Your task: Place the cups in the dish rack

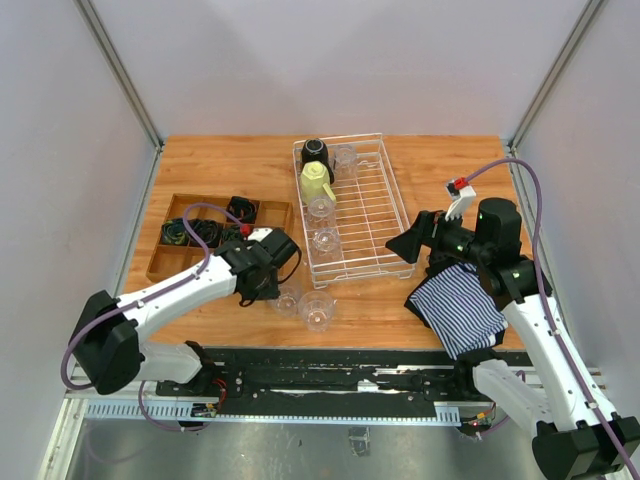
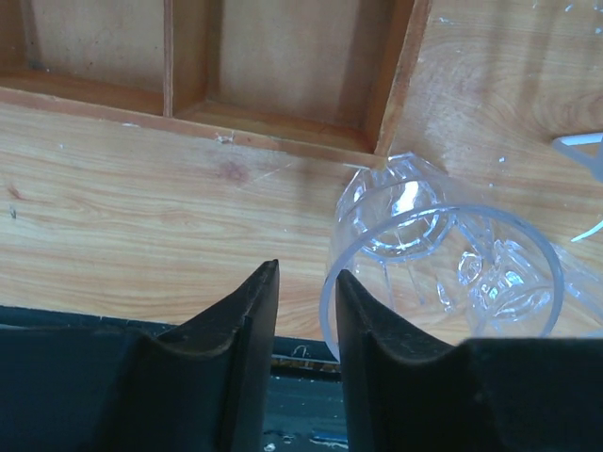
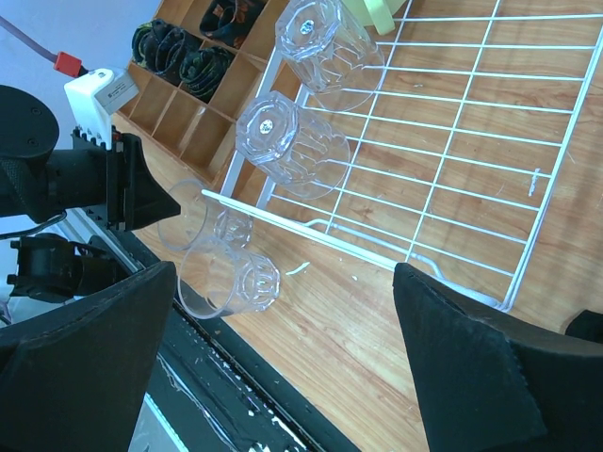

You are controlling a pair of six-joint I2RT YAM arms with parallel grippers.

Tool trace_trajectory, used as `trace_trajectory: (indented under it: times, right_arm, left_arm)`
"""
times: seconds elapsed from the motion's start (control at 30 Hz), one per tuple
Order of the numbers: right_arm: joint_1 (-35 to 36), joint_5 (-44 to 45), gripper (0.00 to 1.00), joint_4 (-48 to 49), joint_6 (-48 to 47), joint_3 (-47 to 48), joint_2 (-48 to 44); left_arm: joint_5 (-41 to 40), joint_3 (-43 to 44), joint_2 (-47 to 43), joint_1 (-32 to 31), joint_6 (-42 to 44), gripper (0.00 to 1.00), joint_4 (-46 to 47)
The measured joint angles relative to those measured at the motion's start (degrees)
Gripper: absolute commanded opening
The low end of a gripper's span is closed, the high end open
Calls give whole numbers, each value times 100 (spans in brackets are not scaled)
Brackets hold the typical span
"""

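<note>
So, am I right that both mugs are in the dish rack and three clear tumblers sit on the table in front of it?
Not quite: two tumblers sit there, per the top external view; both mugs are in the dish rack.

Shows warm orange-brown wood grain on the table [image 1: 200,165]. Toward 12 o'clock, shows white on the wire grid of the dish rack [image 1: 370,215]. At the rack's 11 o'clock corner, shows black on the first mug [image 1: 316,152] and pale yellow-green on the second mug [image 1: 317,183]. Shows colourless clear glass on the tumblers [image 1: 322,208]. At 9 o'clock, shows darker brown on the wooden tray [image 1: 165,262], black on its coiled contents [image 1: 205,232]. At 4 o'clock, shows navy-and-white stripes on the cloth [image 1: 460,305]. Shows white shells with black joints on the left arm [image 1: 170,295] and right arm [image 1: 545,335], purple on the cable [image 1: 512,160].
</note>
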Motion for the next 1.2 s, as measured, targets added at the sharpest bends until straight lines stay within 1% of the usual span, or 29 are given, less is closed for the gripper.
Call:
trace_trajectory:
  times: [0.07, 0.13, 0.23, 0.33, 0.6, 0.77, 0.9, 1.07, 1.2]
  right_arm:
    - [0, 0, 98, -26, -13, 0, 0]
    - [0, 0, 98, -46, -17, 0, 0]
    - [0, 2, 98, -48, -17, 0, 0]
    - [0, 2, 98, -50, -17, 0, 0]
    - [0, 2, 98, -50, -17, 0, 7]
    - [0, 2, 99, -50, -17, 0, 48]
    - [0, 0, 99, -48, -15, 0, 101]
    - [0, -33, 99, -37, -17, 0, 186]
    - [0, -240, 98, 101, 153, 0, 350]
  left_arm:
    - [13, -15, 26, 37, 48, 29, 63]
    - [22, -17, 70, 42, 96, 23, 127]
    - [70, -17, 138, 42, 146, 14, 219]
    - [107, -17, 186, 42, 201, 1, 284]
    - [160, -2, 177, 107, 243, 0, 310]
    - [208, 181, -20, 328, 343, 0, -103]
    - [203, 719, -223, 505, 468, 1, -581]
    - [260, 1606, -385, 704, 586, 1, -800]
    - [723, 2341, -433, 778, 632, 0, -737]
